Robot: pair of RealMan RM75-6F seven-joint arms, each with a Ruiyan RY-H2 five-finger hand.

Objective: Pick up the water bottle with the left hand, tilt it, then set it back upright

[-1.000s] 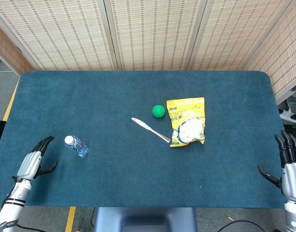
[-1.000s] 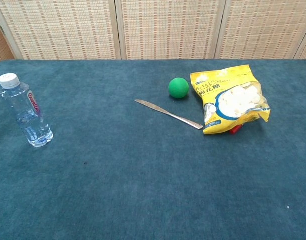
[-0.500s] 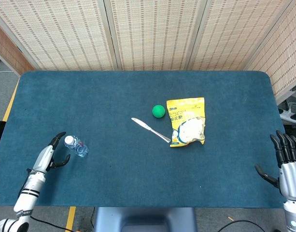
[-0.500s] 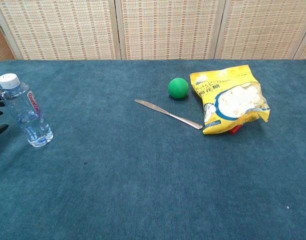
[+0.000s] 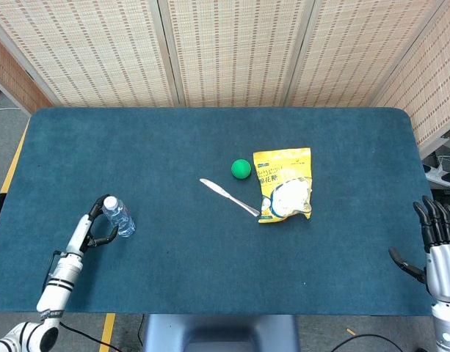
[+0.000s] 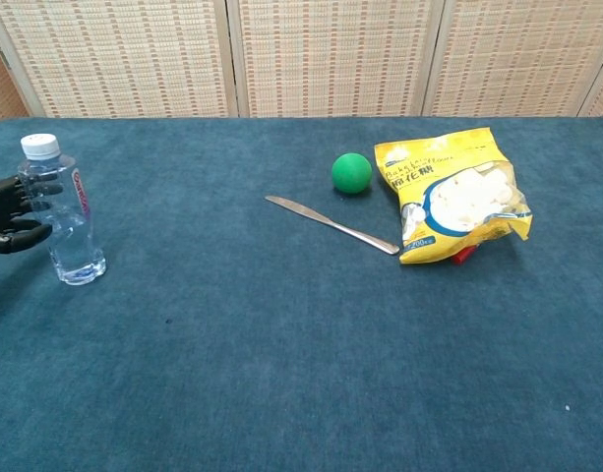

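- The water bottle [image 6: 67, 211] stands upright near the left edge of the desk [image 5: 173, 257], toward the front left corner, white cap on.
- The left robot hand [image 6: 14, 211] is against the bottle's left side. The chest view shows fingertips on the upper body, just below the cap, with the thumb lower down. The fingers curl round the bottle, but whether the grip is firm I cannot tell.
- The step in hand looks like securing the grasp before lifting. To do it well, the fingers should wrap round the middle of the body, not the shoulder, so the bottle does not pivot when tilted.
- A thin clear bottle likely gives under pressure, so a steady squeeze is safer than a hard one. It should be lifted clear of the cloth before it is tilted.
- The bottle is clear and seems to hold water in its lower part; the exact level is hard to read.
- With the cap on, a tilt should not spill.
- The yellow snack bag [image 5: 284, 184] lies right of the desk's centre, sealed, with pale puffed pieces visible through its window.
- The right robot hand [image 5: 437, 246] rests off the right front corner, fingers apart and holding nothing.
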